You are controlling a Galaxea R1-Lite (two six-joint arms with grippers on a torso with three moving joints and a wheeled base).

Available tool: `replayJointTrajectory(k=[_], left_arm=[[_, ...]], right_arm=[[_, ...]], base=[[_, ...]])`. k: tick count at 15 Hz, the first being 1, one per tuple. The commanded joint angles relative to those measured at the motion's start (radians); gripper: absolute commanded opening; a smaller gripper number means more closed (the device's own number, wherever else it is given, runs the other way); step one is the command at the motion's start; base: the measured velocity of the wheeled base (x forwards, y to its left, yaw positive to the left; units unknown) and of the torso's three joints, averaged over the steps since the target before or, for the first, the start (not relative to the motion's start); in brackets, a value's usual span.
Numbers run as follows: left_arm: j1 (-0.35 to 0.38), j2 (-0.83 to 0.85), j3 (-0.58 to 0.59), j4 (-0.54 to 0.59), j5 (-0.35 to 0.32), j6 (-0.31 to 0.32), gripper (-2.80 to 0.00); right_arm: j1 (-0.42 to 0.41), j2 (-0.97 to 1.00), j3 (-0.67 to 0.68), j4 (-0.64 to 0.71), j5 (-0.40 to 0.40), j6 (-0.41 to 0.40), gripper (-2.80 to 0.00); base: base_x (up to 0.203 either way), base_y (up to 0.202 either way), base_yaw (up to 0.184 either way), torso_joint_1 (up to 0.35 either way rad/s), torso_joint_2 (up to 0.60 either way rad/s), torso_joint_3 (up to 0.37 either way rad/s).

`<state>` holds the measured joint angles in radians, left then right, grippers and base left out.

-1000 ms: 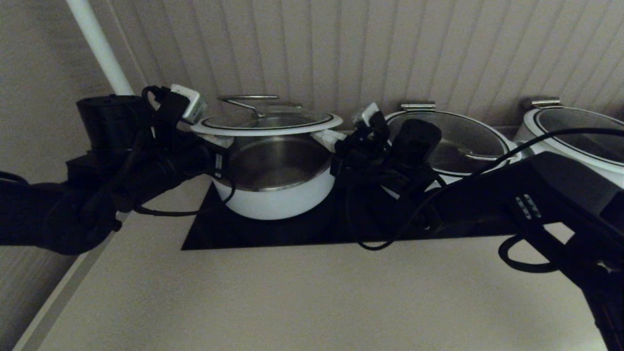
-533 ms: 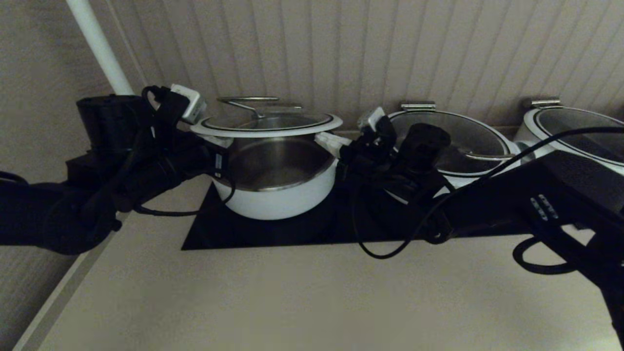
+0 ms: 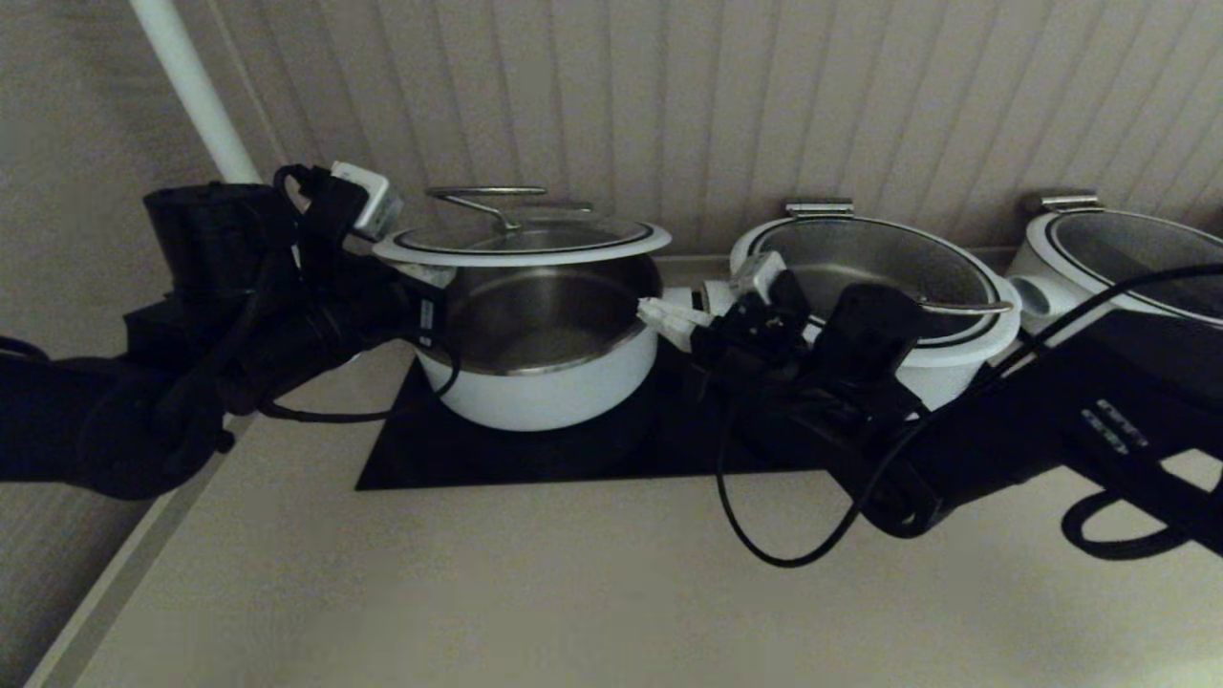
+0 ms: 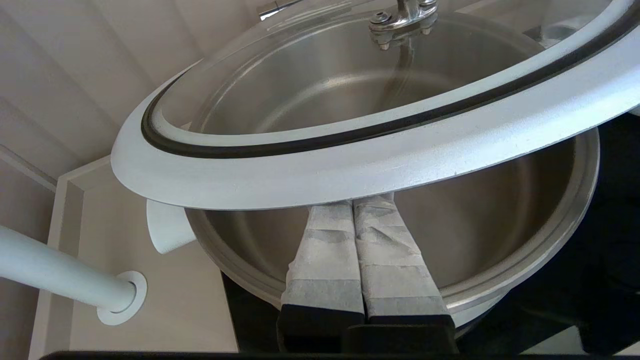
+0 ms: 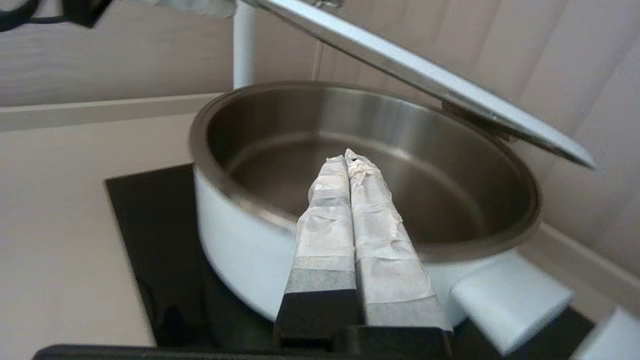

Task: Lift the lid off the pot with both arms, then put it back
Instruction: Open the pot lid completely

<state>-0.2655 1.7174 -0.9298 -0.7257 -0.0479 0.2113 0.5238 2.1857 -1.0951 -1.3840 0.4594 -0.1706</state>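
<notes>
The lid (image 3: 521, 250), glass with a broad white rim and a steel loop handle, sits raised above the deep white pot (image 3: 545, 392) on the black cooktop. My left gripper (image 3: 427, 277) is shut, with its taped fingers pressed together under the lid's left rim. In the left wrist view the lid's rim (image 4: 350, 165) lies across the tips of the left gripper (image 4: 352, 202) above the pot's steel inside (image 4: 500, 240). My right gripper (image 3: 661, 315) is shut and empty, beside the pot's right rim and below the lid. In the right wrist view the right gripper (image 5: 347, 156) points over the pot (image 5: 240, 250), and the lid (image 5: 425, 75) slants above.
Two wider white pots (image 3: 955, 358) (image 3: 1118, 248) stand to the right along the ribbed wall. The black cooktop (image 3: 573, 459) lies under the pots. A white pole (image 3: 196, 91) rises at the back left. The counter's left edge (image 3: 115, 573) runs beside my left arm.
My right arm has dropped and pulled back to the right, away from the lid's right rim. The lid and my left gripper have stayed in place.
</notes>
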Motion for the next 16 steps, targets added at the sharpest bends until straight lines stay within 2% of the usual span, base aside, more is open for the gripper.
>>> replayJointTrajectory(k=[1,11,16], left_arm=[[0.000,-0.006,0.002,-0.004,0.000,0.000,-2.80],[0.000,-0.013,0.003,-0.006,0.000,0.000,-2.80],[0.000,-0.021,0.005,-0.005,0.000,0.000,-2.80]], right_arm=[[-0.001,-0.046,0.071,-0.026,0.003,0.000,-2.80],[-0.001,-0.261,0.312,-0.035,0.002,-0.003,-2.80],[-0.001,-0.440,0.543,-0.027,0.002,-0.004,-2.80]], base=[[0.000,0.000,0.000,0.000,0.00,0.000],[0.000,0.000,0.000,0.000,0.00,0.000],[0.000,0.000,0.000,0.000,0.00,0.000]])
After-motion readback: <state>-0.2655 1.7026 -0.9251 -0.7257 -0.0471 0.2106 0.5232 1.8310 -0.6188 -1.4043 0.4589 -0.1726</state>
